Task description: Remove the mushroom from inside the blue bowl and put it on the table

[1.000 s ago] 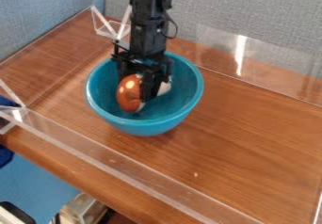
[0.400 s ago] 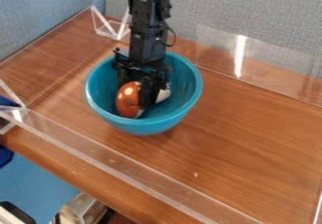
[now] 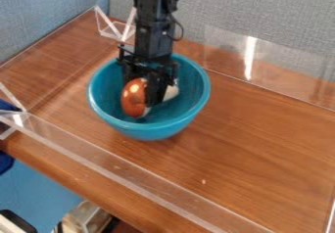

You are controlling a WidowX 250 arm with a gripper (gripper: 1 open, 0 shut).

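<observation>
The blue bowl (image 3: 151, 108) sits left of centre in the frame, and the mushroom (image 3: 137, 97) is inside it, orange-brown cap facing the camera, cream stem to the right. The black gripper (image 3: 149, 84) reaches down from the top of the frame into the bowl, its jaws clamped on the mushroom. The bowl stands on the brown wood-grain table (image 3: 249, 139), edged by low clear acrylic walls (image 3: 144, 190). A grey-blue textured wall (image 3: 262, 17) fills the background.
</observation>
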